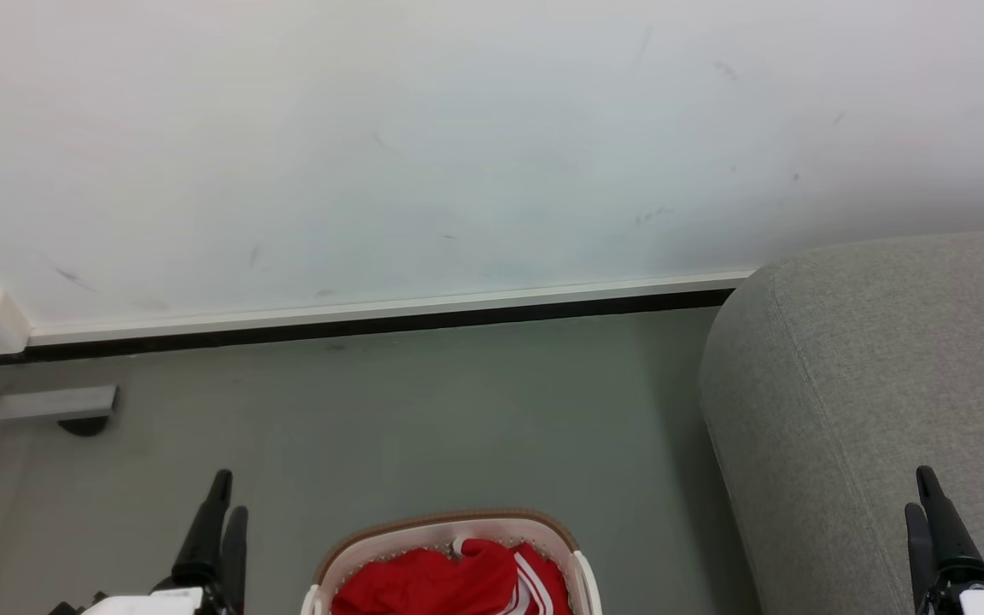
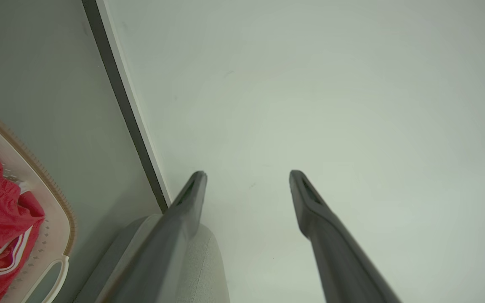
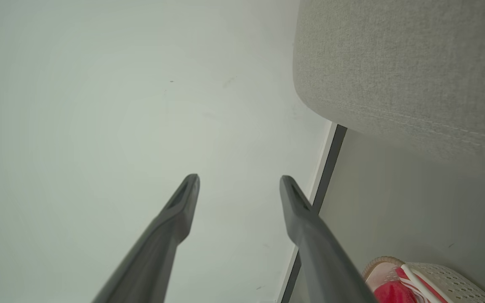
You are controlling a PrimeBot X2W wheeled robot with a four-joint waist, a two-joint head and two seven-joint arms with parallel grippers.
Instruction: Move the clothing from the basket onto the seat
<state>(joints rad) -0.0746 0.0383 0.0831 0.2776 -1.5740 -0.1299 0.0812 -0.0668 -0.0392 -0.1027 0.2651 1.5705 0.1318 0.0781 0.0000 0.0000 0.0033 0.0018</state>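
Head view puts us at the very start. The basket sits on the grey floor at the near edge, between our two arms. The clothing lies heaped inside it, red with white stripes. None of it is on the seat, which stands to the right of the basket with a strip of floor between them.

Our left gripper hangs left of the basket, and our right gripper shows at the near right, seen against the seat. In the wrist views both pairs of fingers stand spread apart with nothing between them, pointing toward the white wall.

We judge the step in hand to be the first reach. The next move calls for us to tip one gripper down over the basket, sink the spread fingers into the heap and close on a deep fold, since soft cloth likely slips from a shallow pinch. Then we lift clear of the rim before swinging right.
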